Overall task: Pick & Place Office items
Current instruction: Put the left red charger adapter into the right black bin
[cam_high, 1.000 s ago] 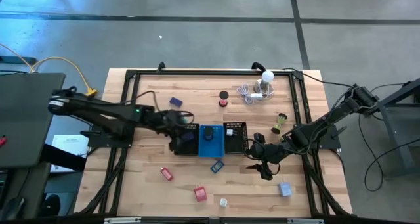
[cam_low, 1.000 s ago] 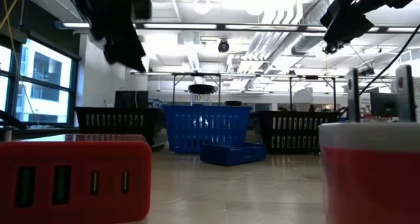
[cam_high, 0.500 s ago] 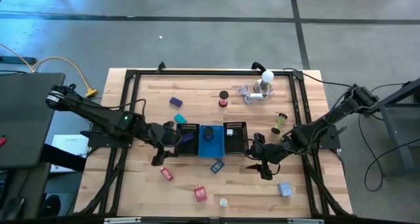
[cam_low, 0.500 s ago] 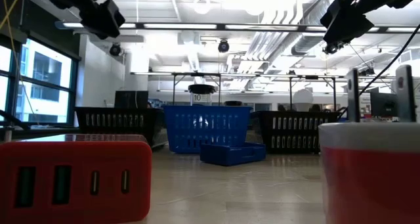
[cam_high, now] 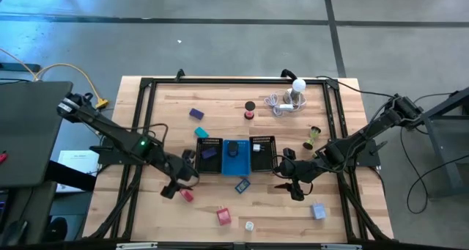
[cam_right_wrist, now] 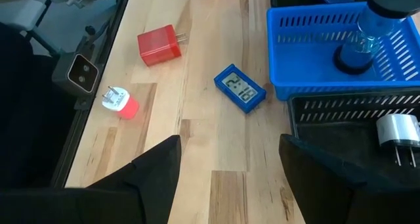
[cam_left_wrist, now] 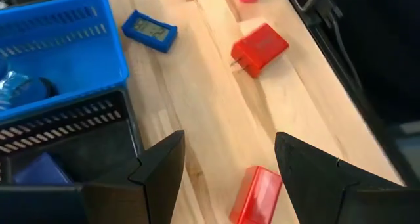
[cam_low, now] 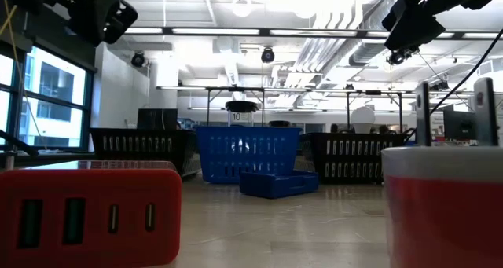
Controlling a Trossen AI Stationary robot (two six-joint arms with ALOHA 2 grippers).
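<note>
Near the table's left front, left gripper (cam_high: 173, 189) is hovering wide and empty over the red block (cam_left_wrist: 256, 194); centring before closing is advisable. Right gripper (cam_high: 293, 188) is waiting open.

Pale matt wooden table (cam_high: 220, 103); glossy red plastic charger (cam_left_wrist: 260, 48).

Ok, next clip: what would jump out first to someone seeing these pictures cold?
Probably the row of three trays mid-table, the blue tray between two black mesh trays, with small office items scattered on the wood around them. The left gripper hangs open beside a small red block in front of the trays, and the right gripper waits open near the right-hand tray. A white bulb with coiled cable sits at the far edge.
</note>
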